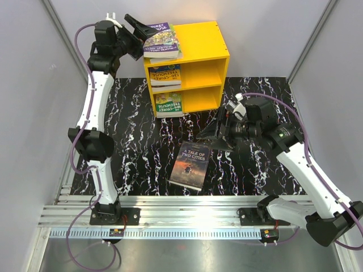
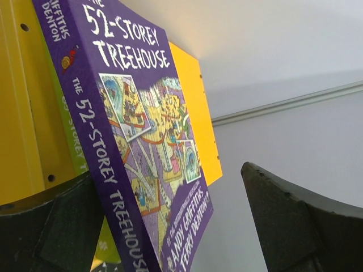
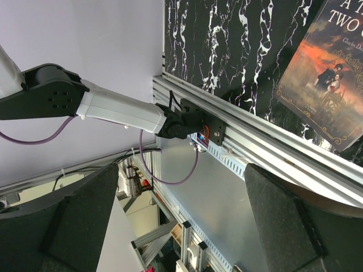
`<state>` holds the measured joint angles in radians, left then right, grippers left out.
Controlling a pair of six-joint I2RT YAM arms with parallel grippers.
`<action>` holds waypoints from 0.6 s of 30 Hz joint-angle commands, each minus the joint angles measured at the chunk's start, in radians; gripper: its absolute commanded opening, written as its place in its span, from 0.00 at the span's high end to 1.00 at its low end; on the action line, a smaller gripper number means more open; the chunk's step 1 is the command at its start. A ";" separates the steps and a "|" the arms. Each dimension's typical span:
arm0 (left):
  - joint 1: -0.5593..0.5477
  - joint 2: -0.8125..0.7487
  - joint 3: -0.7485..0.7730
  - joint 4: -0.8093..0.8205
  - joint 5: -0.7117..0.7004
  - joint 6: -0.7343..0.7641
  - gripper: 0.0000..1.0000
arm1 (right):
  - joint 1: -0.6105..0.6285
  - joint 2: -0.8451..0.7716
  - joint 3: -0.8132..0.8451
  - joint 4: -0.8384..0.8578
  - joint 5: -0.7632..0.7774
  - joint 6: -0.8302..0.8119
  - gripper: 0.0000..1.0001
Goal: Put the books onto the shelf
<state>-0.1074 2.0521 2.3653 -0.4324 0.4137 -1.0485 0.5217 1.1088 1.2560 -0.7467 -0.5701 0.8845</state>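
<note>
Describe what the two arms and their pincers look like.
The left arm and right arm have white tubular links, bulky black joints and black bases. A purple cable trails along each. The left pincer and right pincer each carry two broad matte-black wedge-shaped fingers.

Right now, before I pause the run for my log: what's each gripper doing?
Left gripper: open, jaws wide either side of the purple book atop the shelf.
Right gripper: open, holding nothing.
</note>
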 commanded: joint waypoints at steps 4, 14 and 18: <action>0.005 0.037 0.124 -0.245 -0.006 0.168 0.01 | -0.012 -0.024 -0.010 0.001 -0.030 -0.032 0.00; 0.006 -0.015 0.005 -0.259 -0.013 0.222 0.01 | -0.015 -0.030 -0.033 0.001 -0.047 -0.027 0.00; 0.011 -0.020 -0.024 -0.269 -0.007 0.222 0.01 | -0.017 -0.036 -0.036 0.001 -0.045 -0.025 0.00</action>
<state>-0.1051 2.0480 2.3859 -0.5983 0.4072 -0.8600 0.5137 1.0977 1.2209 -0.7532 -0.5949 0.8703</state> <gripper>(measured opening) 0.986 0.994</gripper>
